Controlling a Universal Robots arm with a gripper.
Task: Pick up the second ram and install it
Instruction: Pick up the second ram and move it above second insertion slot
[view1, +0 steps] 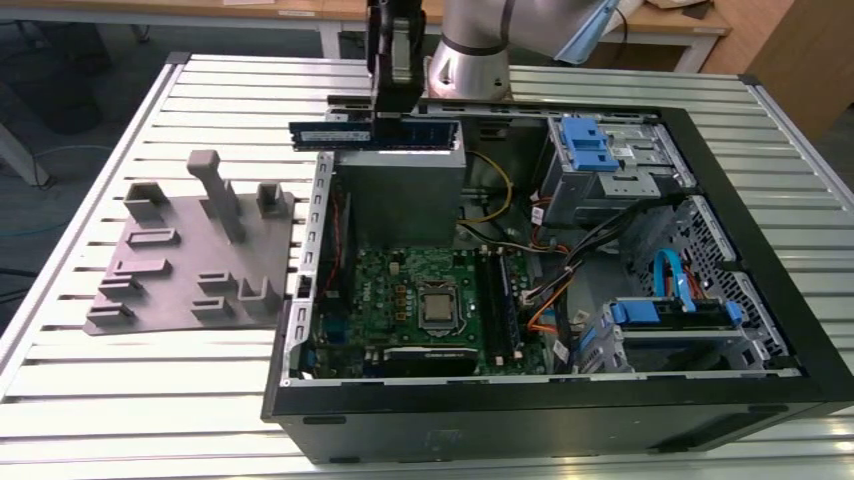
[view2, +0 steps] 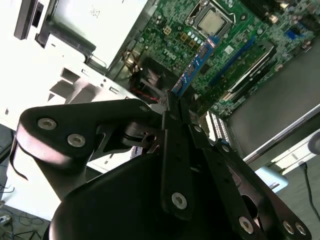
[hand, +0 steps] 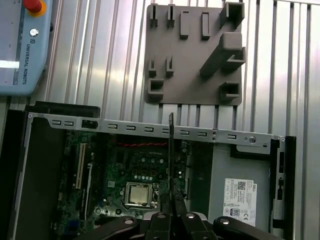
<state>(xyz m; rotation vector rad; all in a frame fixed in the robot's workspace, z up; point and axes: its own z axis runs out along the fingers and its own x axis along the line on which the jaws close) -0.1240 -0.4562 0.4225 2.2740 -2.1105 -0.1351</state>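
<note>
Got the second ram (view1: 344, 134) clamped tight near its middle in the gripper (view1: 398, 118), hanging level over the far end of the open PC case (view1: 561, 425). Pointing straight down off the arm's wrist, with the motherboard (view1: 400, 285) below and nearer. Grey tray (view1: 174, 275) well off to the exterior view's left.

Bright overhead light, glare on metal table (view1: 134, 400), computer case (view1: 534, 430) interior shadowed
</note>
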